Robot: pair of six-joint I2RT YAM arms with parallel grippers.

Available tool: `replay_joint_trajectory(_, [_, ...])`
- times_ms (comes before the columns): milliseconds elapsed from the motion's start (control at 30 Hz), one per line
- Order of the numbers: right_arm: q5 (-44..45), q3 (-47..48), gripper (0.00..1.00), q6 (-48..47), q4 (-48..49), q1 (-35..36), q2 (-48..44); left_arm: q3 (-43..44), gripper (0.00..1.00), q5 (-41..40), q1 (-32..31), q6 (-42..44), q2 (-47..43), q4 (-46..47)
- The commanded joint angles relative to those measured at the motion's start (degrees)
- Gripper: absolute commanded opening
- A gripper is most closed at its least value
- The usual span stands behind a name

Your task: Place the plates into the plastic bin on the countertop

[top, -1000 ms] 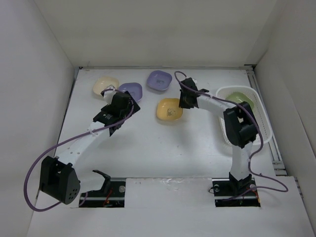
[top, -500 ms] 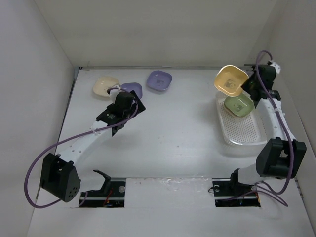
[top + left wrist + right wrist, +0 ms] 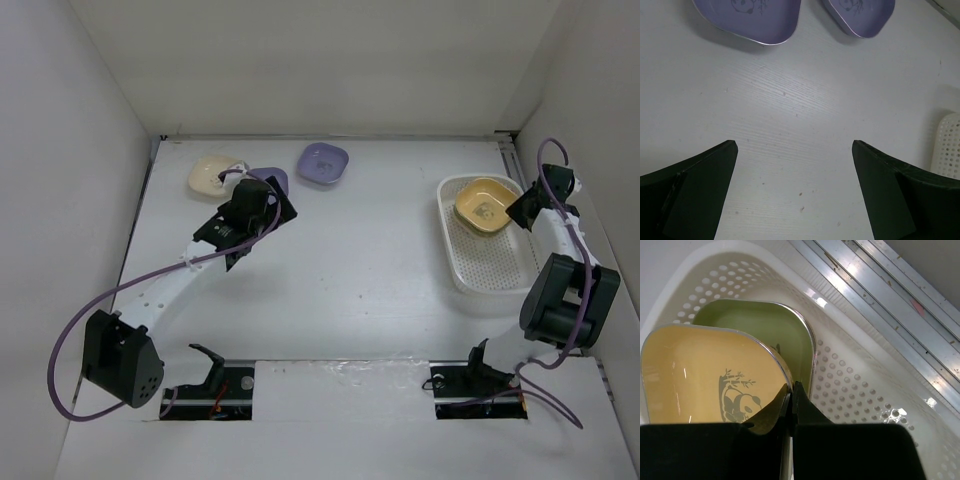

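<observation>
My right gripper (image 3: 517, 211) (image 3: 791, 390) is shut on the rim of a yellow-orange plate (image 3: 483, 206) (image 3: 705, 375) with a panda print, holding it over a green plate (image 3: 775, 332) inside the white plastic bin (image 3: 500, 268) (image 3: 875, 390). My left gripper (image 3: 262, 203) (image 3: 795, 150) is open and empty, above the countertop (image 3: 350, 260), near a purple plate (image 3: 272, 179) (image 3: 747, 17). A second purple plate (image 3: 323, 163) (image 3: 860, 15) and a cream plate (image 3: 212, 174) lie at the back left.
White walls enclose the countertop. A metal rail (image 3: 890, 300) runs beside the bin along the right wall (image 3: 600, 120). The corner of the bin (image 3: 949, 150) shows at the right edge of the left wrist view.
My right gripper has carried the yellow-orange plate into the bin onto the green plate. The left gripper has edged slightly towards the near purple plate.
</observation>
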Motion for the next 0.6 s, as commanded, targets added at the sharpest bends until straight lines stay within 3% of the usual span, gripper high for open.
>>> replay_joint_trajectory(0, [-0.73,1.93,0.11,0.37,3.34,-0.12,-0.14,1.37,0.99,0.61,0.06,1.19,-0.68,1.09])
replay_joint_trajectory(133, [-0.73,1.93,0.57,1.60,3.34,-0.12,-0.91,0.31,0.99,1.92,0.06,1.80,-1.21,1.62])
replay_joint_trajectory(333, [2.51,3.69,0.71,1.60,2.37,2.94,-3.64,-1.36,0.99,1.93,0.06,1.81,-2.88,2.76])
replay_joint_trajectory(400, [3.05,3.16,0.98,1.08,3.33,7.14,-7.07,-1.36,0.99,1.93,0.06,1.81,-2.88,3.38])
replay_joint_trajectory(567, [2.34,2.54,1.00,-1.38,6.24,19.63,-11.91,0.74,0.99,1.93,0.06,1.81,3.42,6.63])
